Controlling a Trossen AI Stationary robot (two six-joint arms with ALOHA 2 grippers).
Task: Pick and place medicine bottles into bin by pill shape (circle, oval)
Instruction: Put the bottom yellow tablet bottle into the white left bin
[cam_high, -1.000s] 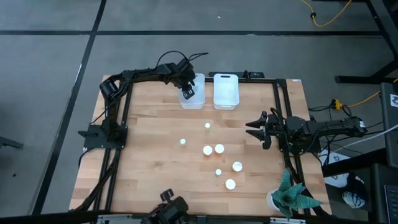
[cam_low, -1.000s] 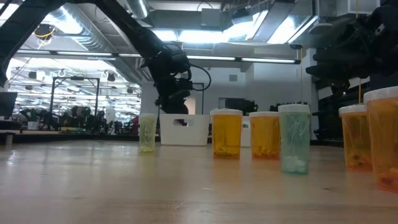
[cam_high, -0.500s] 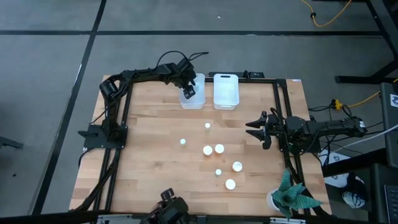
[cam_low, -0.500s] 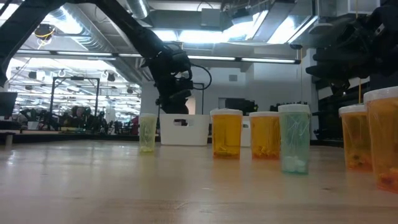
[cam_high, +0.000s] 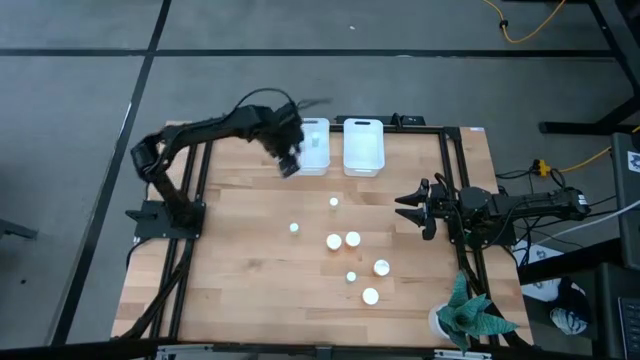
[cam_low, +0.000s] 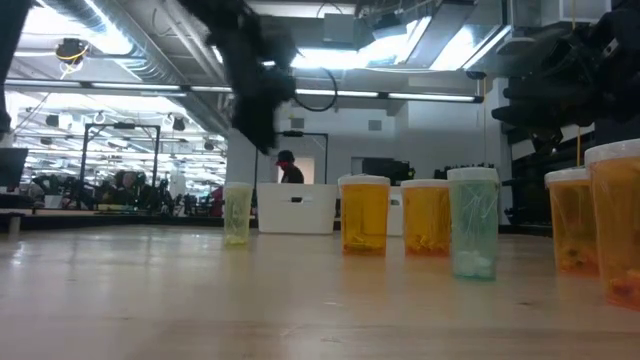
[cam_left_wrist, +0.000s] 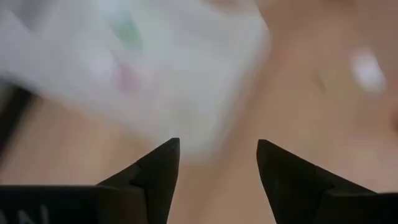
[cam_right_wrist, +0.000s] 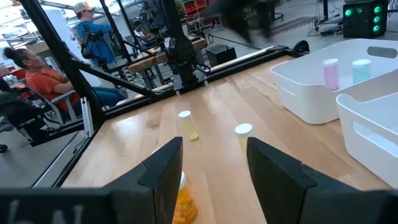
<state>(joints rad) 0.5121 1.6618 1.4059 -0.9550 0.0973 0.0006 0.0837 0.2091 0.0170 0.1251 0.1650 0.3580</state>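
left bin holds 2 bottles: pink, blue.

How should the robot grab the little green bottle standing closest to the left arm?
Grip the little green bottle around its round body just below the white cap, coming straight down from above. It stands upright and apart from the other bottles, so the open left gripper likely has room on both sides.

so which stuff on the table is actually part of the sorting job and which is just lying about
Part of the job:
- white-capped medicine bottles standing loose on the wooden table
- two white plastic bins at the far edge; one holds a pink bottle and a blue bottle
- left gripper, fingers open and empty
- right gripper, waiting, fingers open

Just lying about:
- green potted plant at the near right corner
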